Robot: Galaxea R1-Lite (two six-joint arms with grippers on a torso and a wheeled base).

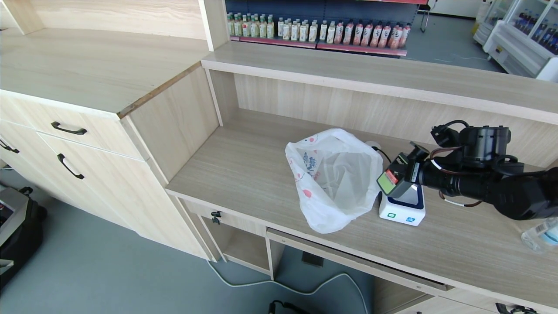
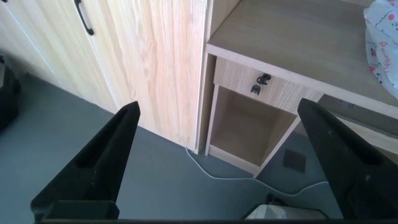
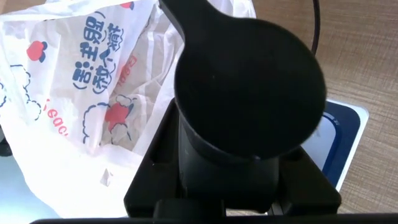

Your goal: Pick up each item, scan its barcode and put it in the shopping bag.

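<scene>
**Scan step: present the barcode to the scanner, then bag the item**

The bench (image 1: 244, 170) carries all the working parts. The shopping bag (image 1: 333, 183) stands mid-bench towards the front edge, with its mouth open upward. The scanner (image 1: 403, 211) sits just beside the bag, on the side towards the bench's right end.

The right hand (image 1: 414, 174) is closed on a dark item (image 1: 392, 179) and holds it directly over the scanner. The step in hand appears to be the scan.

1. Turn the item until its barcode faces the scanner top. No barcode can be made out, so the correct face cannot be told.
2. Hold the item low and steady over the scanner without touching it.
3. For bagging, the travel is short. Lift the item clear of the bag rim and release it over the middle of the opening. The thin film is likely to fold or drag if brushed.
4. Keep clear of the black cable (image 1: 383, 153) behind the scanner.

The left hand (image 2: 217, 104) is open with nothing between its fingers (image 2: 106, 155). It hangs off the bench, over the floor below the front left corner.

A clear bottle (image 1: 540, 235) lies at the bench's right end near the front edge. It is probably an item yet to be scanned.

**Markings**

- Shopping bag: blue characters and red cartoon marks on white film.
- Scanner: a white body with a blue top, and two small square icons on the front, one green and one blue.
- Item: a green face with a red patch. Its text is too small to read.
</scene>
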